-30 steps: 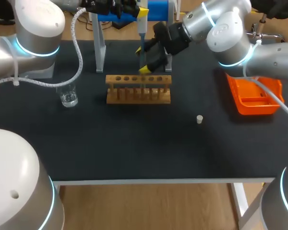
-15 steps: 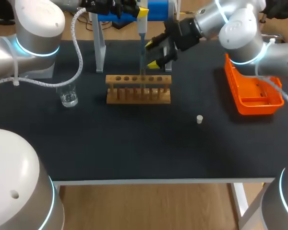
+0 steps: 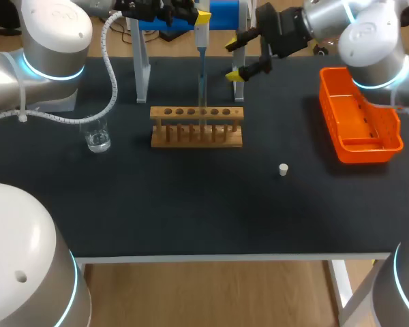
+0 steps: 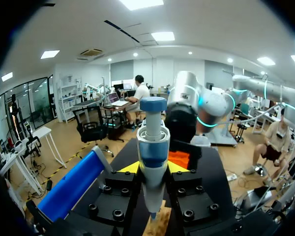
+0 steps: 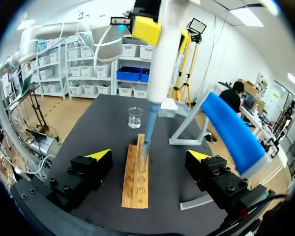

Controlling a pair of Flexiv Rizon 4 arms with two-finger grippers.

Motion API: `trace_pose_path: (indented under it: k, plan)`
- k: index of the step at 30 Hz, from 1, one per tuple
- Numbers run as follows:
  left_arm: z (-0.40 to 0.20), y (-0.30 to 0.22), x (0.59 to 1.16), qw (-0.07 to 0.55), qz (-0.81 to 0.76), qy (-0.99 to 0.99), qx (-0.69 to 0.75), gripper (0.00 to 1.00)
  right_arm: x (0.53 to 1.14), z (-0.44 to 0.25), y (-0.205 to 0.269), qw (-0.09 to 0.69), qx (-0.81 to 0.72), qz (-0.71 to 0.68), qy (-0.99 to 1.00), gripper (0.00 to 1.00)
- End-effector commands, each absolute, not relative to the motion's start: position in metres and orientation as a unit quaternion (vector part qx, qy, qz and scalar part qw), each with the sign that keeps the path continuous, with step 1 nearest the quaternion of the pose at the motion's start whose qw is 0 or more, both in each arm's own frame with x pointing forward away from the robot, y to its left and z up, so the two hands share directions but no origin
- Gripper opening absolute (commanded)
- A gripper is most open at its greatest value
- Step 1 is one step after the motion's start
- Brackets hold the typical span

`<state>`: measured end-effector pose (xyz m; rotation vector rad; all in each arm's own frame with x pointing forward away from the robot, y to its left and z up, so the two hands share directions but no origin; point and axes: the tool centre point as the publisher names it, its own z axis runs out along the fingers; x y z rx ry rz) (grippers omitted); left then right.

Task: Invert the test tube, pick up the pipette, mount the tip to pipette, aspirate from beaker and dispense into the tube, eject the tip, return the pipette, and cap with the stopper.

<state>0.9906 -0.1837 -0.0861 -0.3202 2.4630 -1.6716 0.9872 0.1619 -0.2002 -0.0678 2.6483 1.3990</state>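
The test tube (image 5: 143,158) stands upright in the wooden rack (image 3: 197,127) toward the back middle of the surface. The pipette (image 3: 202,30) hangs over it with its tip reaching into the tube's mouth, so dispensing looks to be the step in hand. The left hand (image 4: 153,168) is clamped on the pipette's body from 2 sides. The right hand (image 3: 237,60) hovers near the rack, fingers wide apart, holding nothing. The next move likely calls for raising the right hand to the pipette's top to press the plunger, then ejecting the tip, perhaps over the orange bin (image 3: 361,153).
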Motion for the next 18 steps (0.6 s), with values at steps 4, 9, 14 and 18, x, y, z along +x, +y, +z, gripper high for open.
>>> trace_pose_path:
  k: [4,9,14,18]
  plan:
    - [-0.086,-0.184,0.990,0.075,-0.558,0.820,-0.107,0.00,0.976,-0.144,0.133,0.103,0.003,0.463,0.880,1.00]
    - [-0.086,-0.184,0.990,0.075,-0.558,0.820,-0.107,0.00,0.976,-0.110,0.124,0.124,0.014,0.469,0.874,1.00]
    - [-0.086,-0.184,0.990,0.075,-0.558,0.820,-0.107,0.00,0.973,-0.085,0.124,0.139,0.009,0.471,0.871,1.00]
    - [-0.086,-0.184,0.990,0.075,-0.558,0.820,-0.107,0.00,0.973,-0.065,0.126,0.147,0.006,0.476,0.867,1.00]
